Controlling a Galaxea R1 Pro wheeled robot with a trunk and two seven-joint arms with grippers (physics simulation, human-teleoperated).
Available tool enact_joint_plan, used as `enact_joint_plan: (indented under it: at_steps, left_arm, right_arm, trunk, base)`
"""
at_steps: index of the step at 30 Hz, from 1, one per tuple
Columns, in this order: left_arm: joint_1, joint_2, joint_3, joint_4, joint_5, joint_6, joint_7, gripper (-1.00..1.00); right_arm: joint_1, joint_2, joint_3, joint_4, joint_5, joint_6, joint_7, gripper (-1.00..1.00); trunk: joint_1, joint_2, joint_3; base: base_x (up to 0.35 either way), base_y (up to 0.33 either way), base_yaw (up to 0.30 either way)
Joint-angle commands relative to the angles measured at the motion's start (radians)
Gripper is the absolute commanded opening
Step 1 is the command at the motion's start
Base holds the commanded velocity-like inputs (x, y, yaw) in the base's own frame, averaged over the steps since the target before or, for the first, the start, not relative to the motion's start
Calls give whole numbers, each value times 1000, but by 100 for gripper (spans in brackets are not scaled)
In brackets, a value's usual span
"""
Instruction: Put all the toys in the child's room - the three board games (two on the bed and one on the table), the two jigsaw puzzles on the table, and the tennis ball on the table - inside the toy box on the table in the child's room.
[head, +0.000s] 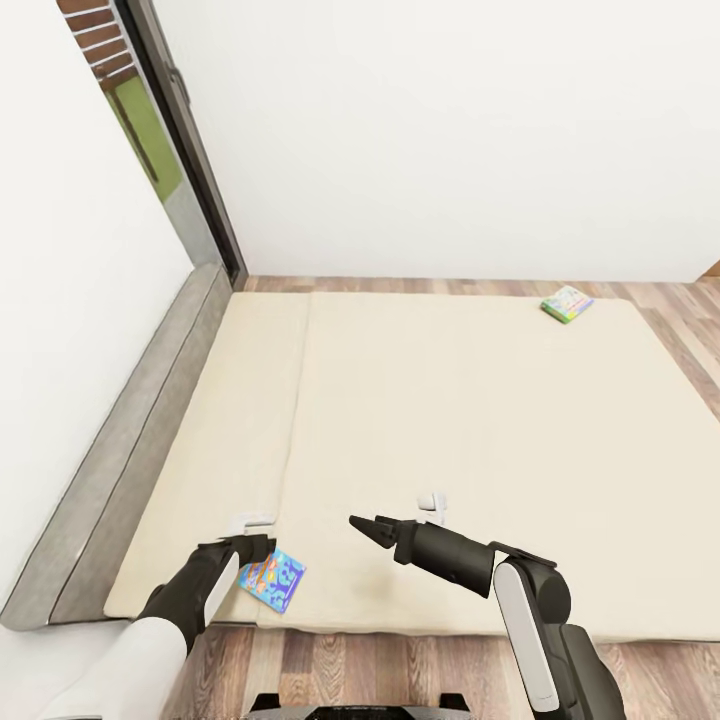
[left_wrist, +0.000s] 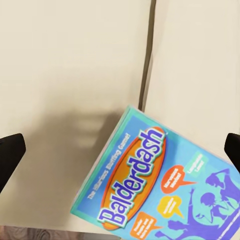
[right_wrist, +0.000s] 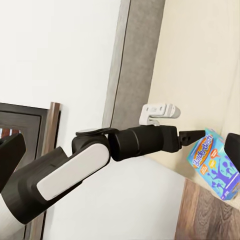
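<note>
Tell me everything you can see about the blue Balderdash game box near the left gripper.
The blue Balderdash board game box is a thin, flat rectangular cardboard-looking box with pale edges. Its cover shows the title in white-outlined purple-blue letters on an orange oval, orange and green speech bubbles, and purple silhouetted figures. It looks closed and lies flat, cover up, turned at an angle, on the beige mattress of the bed near its front edge. The left gripper is open over its corner; contact is unclear.

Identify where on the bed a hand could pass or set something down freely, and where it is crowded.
The bed is bare across its wide middle, between the green-edged board game near the far edge and the blue board game at the near edge. The near edge is crowded: left gripper over the blue game, right gripper beside it.
</note>
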Motion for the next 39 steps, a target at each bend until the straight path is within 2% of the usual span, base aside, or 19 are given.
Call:
enact_joint_plan:
  at_steps: [1, 12, 22, 31, 39]
  left_arm:
    - [0, -1, 5, -3, 1, 6, 1, 100]
    - [0, -1, 9, -22, 1, 5, 0, 100]
    - [-5, -6, 11, -106, 4, 10, -1, 100]
    - [-41, -39, 11, -120, 4, 1, -4, 100]
    - [-48, -43, 10, -95, 4, -57, -3, 100]
  right_arm:
    - [-1, 1, -1, 0, 0, 4, 3, 100]
    - [-1, 3, 3, 1, 2, 4, 3, 100]
    - [-1, 7, 2, 3, 6, 4, 3, 100]
    - [-1, 6, 6, 4, 4, -28, -36, 100]
    - [-1, 3, 6, 4, -1, -36, -60, 100]
  trunk:
    - [0, -1, -3]
    - [0, -1, -21]
    - [0, -1, -37]
    - [0, -1, -52]
    - [0, -1, -65]
  base:
    - [0, 0, 0]
    - [0, 0, 0]
    - [0, 0, 0]
    - [0, 0, 0]
    - [0, 0, 0]
